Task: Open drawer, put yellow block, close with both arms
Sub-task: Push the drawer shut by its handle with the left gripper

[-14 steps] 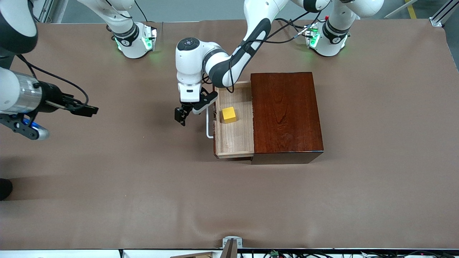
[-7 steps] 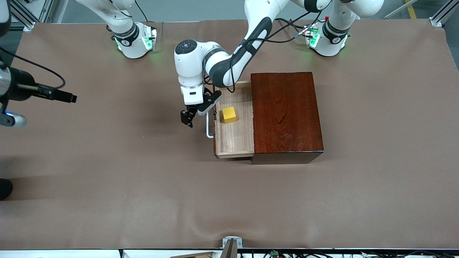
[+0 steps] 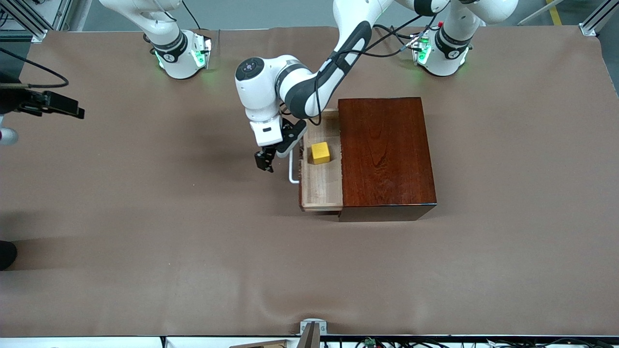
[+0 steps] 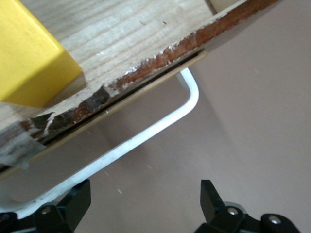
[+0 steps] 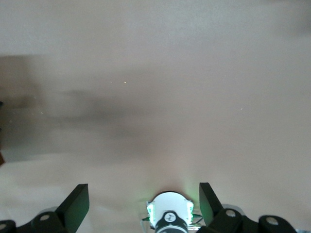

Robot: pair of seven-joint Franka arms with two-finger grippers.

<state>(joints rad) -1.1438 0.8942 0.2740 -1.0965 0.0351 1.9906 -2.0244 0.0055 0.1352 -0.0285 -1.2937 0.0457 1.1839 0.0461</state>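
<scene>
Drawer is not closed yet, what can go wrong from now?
The left gripper, open, stands beside the handle, not around it, so its push on the drawer may slip. The yellow block may slide about inside the drawer. The right gripper waits, open, away from the box.
</scene>
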